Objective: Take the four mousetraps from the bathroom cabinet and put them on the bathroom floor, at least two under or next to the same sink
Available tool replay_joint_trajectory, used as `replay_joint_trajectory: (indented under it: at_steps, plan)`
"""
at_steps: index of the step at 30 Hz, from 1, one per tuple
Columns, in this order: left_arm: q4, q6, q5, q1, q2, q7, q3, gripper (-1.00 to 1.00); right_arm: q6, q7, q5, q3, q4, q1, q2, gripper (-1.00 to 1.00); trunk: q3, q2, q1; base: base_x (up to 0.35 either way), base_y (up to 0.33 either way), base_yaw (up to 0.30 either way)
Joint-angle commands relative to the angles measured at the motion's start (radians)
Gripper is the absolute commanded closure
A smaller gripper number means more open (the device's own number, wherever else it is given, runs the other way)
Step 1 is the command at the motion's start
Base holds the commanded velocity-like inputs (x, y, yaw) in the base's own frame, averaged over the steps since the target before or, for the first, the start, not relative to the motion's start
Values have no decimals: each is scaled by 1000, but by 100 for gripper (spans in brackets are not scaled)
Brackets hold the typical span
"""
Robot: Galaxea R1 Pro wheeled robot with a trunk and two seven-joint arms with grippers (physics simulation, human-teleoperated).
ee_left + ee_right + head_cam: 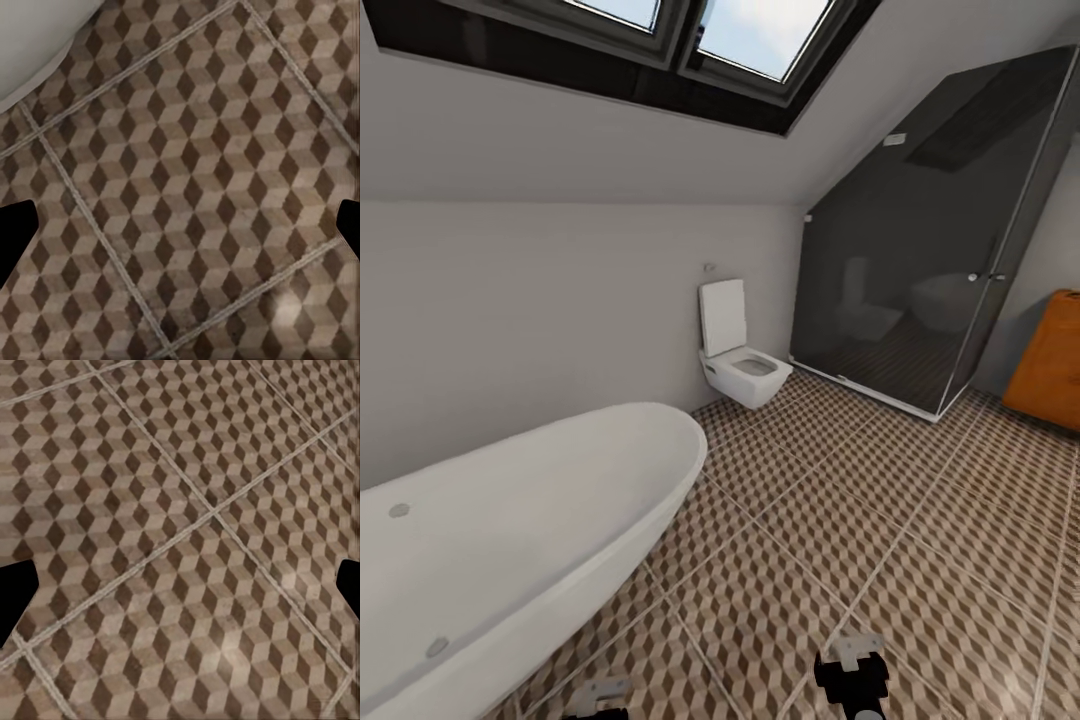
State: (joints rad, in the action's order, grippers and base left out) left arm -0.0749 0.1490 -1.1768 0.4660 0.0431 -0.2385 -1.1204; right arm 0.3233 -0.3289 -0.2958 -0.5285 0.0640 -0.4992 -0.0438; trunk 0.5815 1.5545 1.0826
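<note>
Both pincers spread over bathroom floor; cabinet far right.

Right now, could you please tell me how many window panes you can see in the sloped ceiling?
2: one skylight pane at the top left of the head view, and a second skylight pane just to its right. Both are cut off by the picture's top edge, so more may lie beyond.

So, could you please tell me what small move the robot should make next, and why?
Probably turn the base right, towards the orange-brown wooden cabinet, which sits at the head view's right edge beyond the dark glass shower enclosure. Both open grippers, left and right, hang empty over the cube-patterned tiled floor, so no mousetrap is collected yet.
</note>
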Motion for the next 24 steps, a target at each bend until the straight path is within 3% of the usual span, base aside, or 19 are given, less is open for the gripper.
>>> replay_joint_trajectory:
  at_steps: [1, 24]
  plan:
    - [-1, 3, -7, 0, 0, -5, -9, -100, 3, -2, -9, -8, -1, -1, 0, -100, 0, 0, 0, 0, 0, -230]
    - [-2, 3, -7, 1, 0, -4, -9, -100, 3, -1, -9, -8, -1, -1, 1, -100, -27, 0, 0, 0, 0, -230]
